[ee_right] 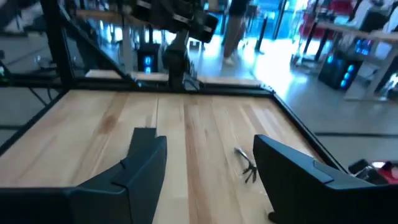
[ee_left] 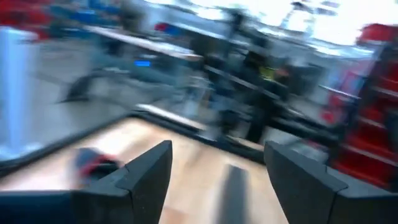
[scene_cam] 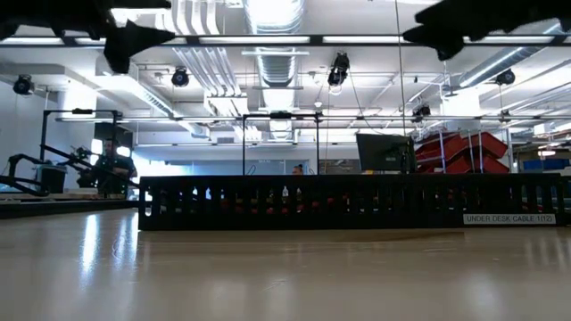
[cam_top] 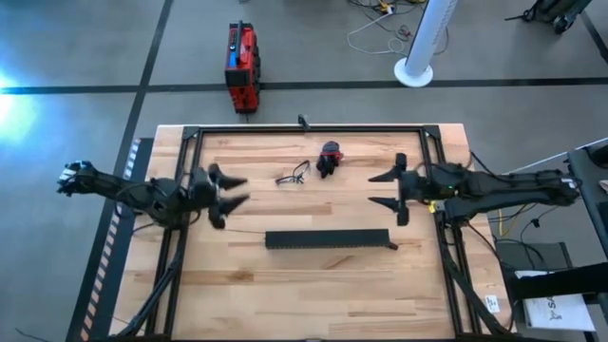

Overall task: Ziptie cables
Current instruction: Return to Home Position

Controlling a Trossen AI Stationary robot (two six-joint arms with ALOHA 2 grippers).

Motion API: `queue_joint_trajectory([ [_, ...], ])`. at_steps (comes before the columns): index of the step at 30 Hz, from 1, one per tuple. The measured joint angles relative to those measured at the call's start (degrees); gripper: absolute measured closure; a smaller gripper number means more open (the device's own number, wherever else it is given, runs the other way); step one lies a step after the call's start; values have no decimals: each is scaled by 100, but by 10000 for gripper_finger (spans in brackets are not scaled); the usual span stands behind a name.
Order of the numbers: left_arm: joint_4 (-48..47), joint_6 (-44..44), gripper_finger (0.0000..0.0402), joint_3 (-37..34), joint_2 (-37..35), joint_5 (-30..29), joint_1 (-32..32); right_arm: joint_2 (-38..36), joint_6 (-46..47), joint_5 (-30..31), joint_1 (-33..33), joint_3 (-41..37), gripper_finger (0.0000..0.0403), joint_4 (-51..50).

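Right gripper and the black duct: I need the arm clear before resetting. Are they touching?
Apart. The high view shows the right gripper open, with bare table between it and the black duct. The left gripper is apart too.

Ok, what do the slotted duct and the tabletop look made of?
Duct: probably rigid black plastic, matte, with even comb slots. Tabletop: light wood, joined planks with visible grain; smooth, slightly glossy finish, judging by light reflections.
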Motion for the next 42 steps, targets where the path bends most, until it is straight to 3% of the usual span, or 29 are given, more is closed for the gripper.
queue_joint_trajectory([
  [3,-965,-11,160,324,-269,-412,245,-666,112,0,-13,-596,175,282],
  [10,-2247,459,150,939,-944,-408,487,-2127,445,2,-13,-1436,161,269],
  [19,-2281,771,139,145,-1985,-386,484,-3774,375,9,-13,-2389,145,309],
  [30,-1525,701,129,-1220,-2570,-345,484,-3320,761,13,-13,-2991,129,395],
  [42,-1145,726,125,-1893,-2412,-87,484,-3107,1666,4,-13,-3006,110,369],
])
